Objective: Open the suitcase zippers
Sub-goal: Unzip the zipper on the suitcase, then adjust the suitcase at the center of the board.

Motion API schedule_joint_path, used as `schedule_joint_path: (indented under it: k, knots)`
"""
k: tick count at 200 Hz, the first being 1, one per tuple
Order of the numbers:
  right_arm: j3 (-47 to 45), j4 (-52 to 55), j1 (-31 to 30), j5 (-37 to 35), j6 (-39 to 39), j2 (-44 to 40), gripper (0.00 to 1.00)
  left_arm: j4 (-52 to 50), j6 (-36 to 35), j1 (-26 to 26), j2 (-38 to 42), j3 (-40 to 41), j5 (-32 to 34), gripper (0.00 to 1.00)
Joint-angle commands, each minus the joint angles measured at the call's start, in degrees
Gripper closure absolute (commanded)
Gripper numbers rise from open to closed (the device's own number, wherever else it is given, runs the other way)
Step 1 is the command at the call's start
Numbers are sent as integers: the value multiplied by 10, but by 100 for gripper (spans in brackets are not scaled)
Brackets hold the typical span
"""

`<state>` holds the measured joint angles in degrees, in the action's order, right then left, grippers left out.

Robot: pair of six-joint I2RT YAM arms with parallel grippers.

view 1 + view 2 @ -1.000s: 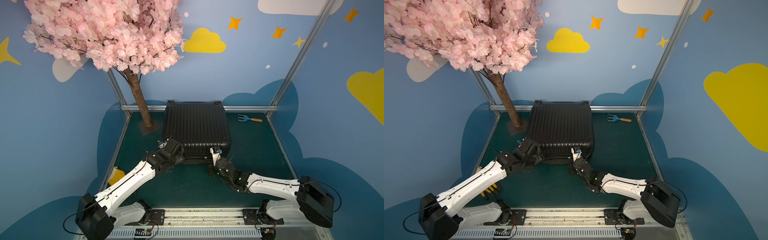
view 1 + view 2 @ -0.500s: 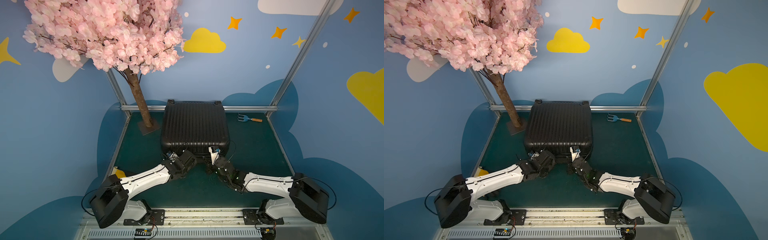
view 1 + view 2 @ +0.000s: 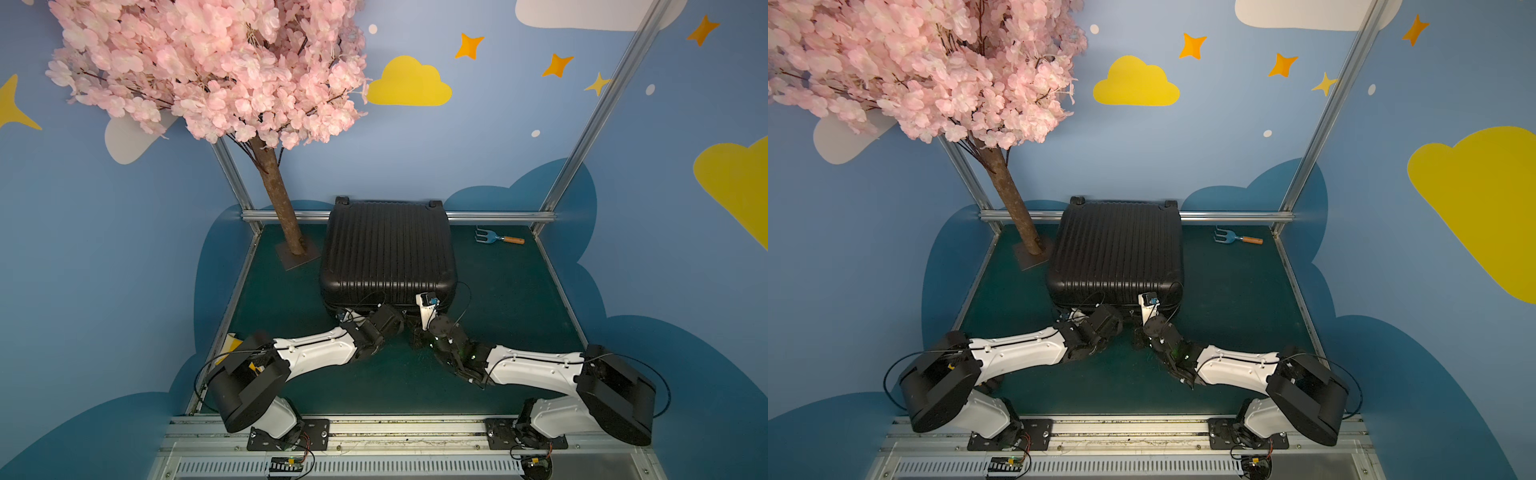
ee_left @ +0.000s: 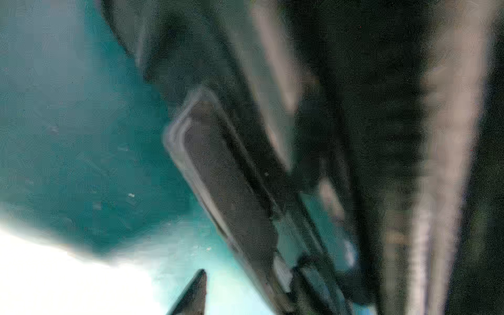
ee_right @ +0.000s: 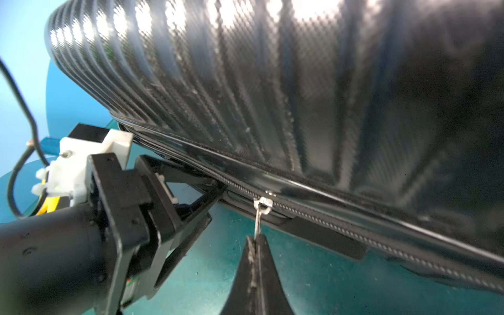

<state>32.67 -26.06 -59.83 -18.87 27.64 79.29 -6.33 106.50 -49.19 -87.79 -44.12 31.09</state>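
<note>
Trunk [image 3: 282, 208] hems suitcase [image 3: 386, 249] one side; mat [image 3: 511, 291] opposite open.

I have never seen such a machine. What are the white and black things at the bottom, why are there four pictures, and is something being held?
The two things are robot arms, the left arm and the right arm, each ending in a two-finger gripper. Two pictures look down from above, almost alike; two come from cameras on the wrists. On the green table are a black suitcase lying flat, a pink blossom tree and a small garden fork. The right gripper is shut on the silver zipper pull. The left gripper is at the seam beside it, its jaws apart, holding nothing visible.
</note>
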Motion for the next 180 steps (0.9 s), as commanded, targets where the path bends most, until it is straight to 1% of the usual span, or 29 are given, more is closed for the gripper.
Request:
schedule_joint_path:
  k: [1, 10, 33, 77, 101, 130, 154, 180]
  knots:
    - [0, 21, -11, -14, -6, 0, 100, -13, 41, 14, -41, 21, 20, 69]
    - [-1, 36, -11, -30, -9, -5, 100, -13, 42, 17, -39, 27, 23, 75]
    - [-13, 64, -11, -69, -7, -24, 100, -26, 46, 26, -28, 35, 28, 85]
    - [-34, 134, -11, -128, -11, -84, 100, -39, 50, 46, -10, 51, 28, 97]
    - [-50, 156, -8, -160, -32, -131, 100, -47, 46, 55, 1, 60, 28, 98]
    - [-57, 193, 9, -183, -68, -184, 100, -66, 27, 65, 21, 67, 26, 98]
    - [-63, 210, 43, -170, -97, -222, 100, -79, -1, 77, 42, 76, 15, 98]
    - [-71, 215, 74, -146, -130, -248, 100, -96, -63, 98, 64, 78, -14, 98]
